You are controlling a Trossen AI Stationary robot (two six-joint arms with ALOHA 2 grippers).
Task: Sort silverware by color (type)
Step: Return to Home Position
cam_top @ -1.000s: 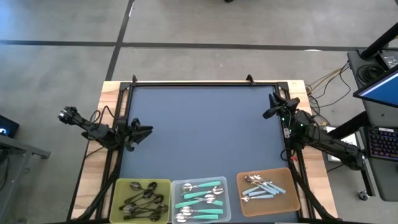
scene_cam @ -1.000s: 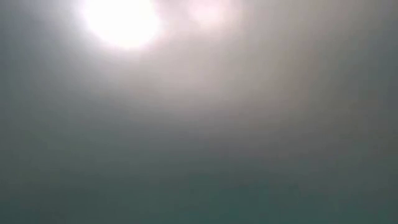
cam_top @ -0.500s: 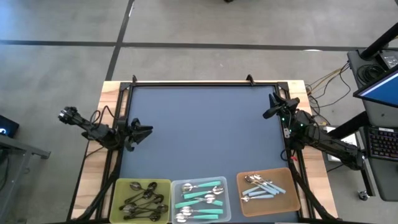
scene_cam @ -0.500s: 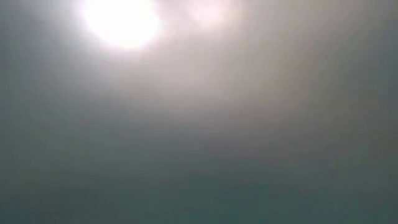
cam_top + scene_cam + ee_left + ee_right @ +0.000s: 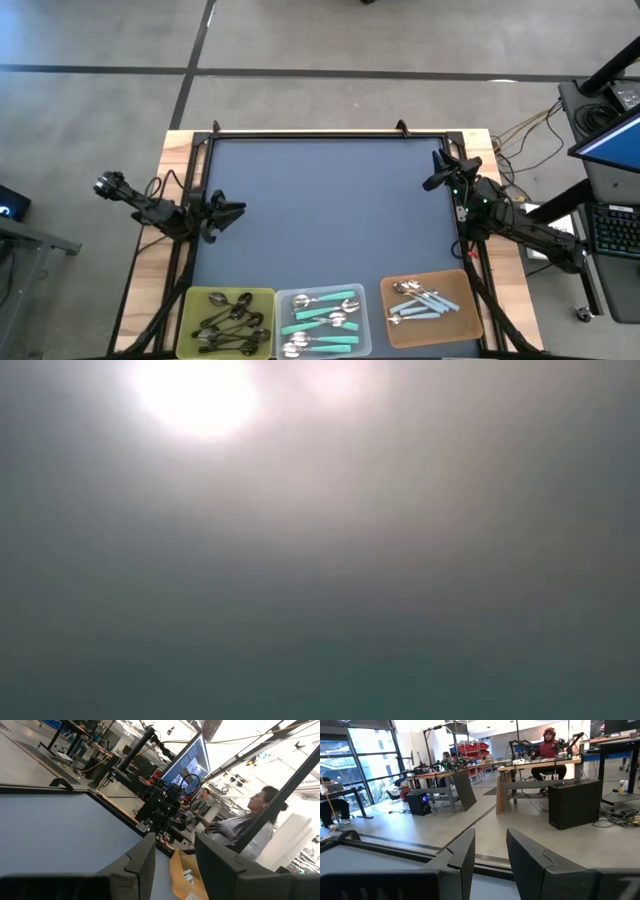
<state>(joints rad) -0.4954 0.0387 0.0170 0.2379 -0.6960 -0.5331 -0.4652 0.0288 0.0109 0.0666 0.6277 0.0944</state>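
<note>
The silverware lies in three trays along the table's near edge. Dark all-metal spoons (image 5: 228,320) fill the yellow-green tray (image 5: 196,298). Teal-handled spoons (image 5: 322,322) lie in the clear tray (image 5: 364,320). Light-blue-handled spoons (image 5: 422,302) rest in the brown tray (image 5: 470,300), whose corner (image 5: 178,865) shows in the left wrist view. My left gripper (image 5: 238,211) (image 5: 174,862) stands open at the table's left edge, holding nothing. My right gripper (image 5: 432,172) (image 5: 490,855) stands open at the right edge, also holding nothing.
The dark blue mat (image 5: 330,205) covers the table between the arms. A black frame rail (image 5: 320,134) runs along the far edge. People sit and stand in the room beyond the table. The low view shows only haze and glare.
</note>
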